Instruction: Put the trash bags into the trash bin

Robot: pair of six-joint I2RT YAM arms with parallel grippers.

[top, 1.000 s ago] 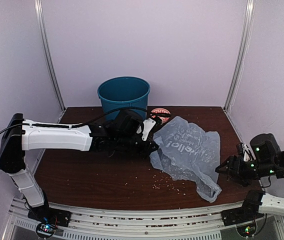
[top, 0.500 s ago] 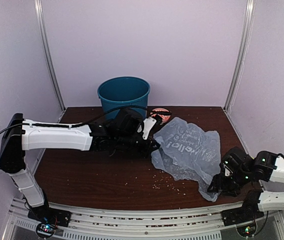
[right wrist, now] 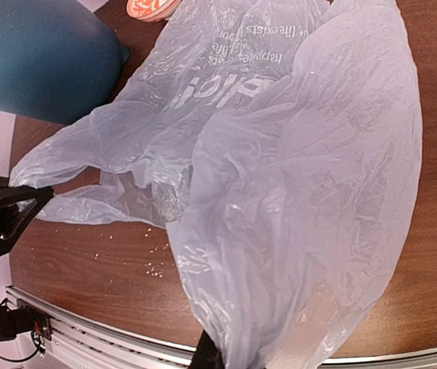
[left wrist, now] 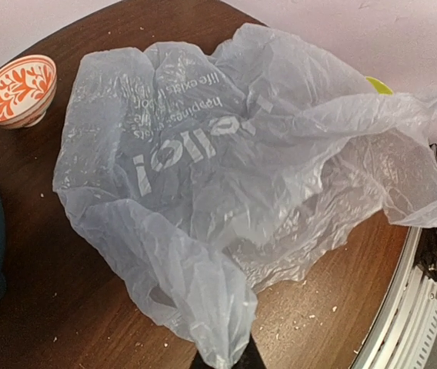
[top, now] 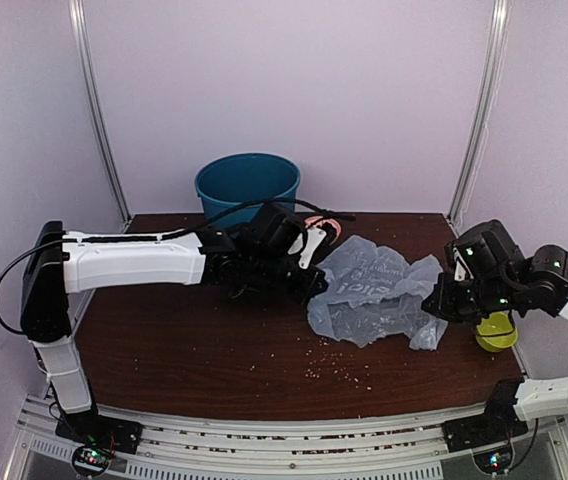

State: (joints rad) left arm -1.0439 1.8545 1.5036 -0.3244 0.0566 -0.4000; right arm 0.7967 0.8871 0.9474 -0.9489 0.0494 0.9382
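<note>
Centre frame, over the table (top: 194,340), the bag (top: 369,300) spanned between both grippers. The right gripper (top: 434,302) had its jaws pressed together on the bag's right end. The left gripper (top: 314,285) pinched its left end. The bin (top: 247,185), upper centre, held no bag. In my judgement, grasping was complete; carrying and dropping remained.

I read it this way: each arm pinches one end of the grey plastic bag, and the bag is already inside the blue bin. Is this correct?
No. The left arm and right arm each pinch one end of the grey plastic bag, but it is not inside the blue bin; it is spread over the table, apart from it, as the top external view shows.
</note>
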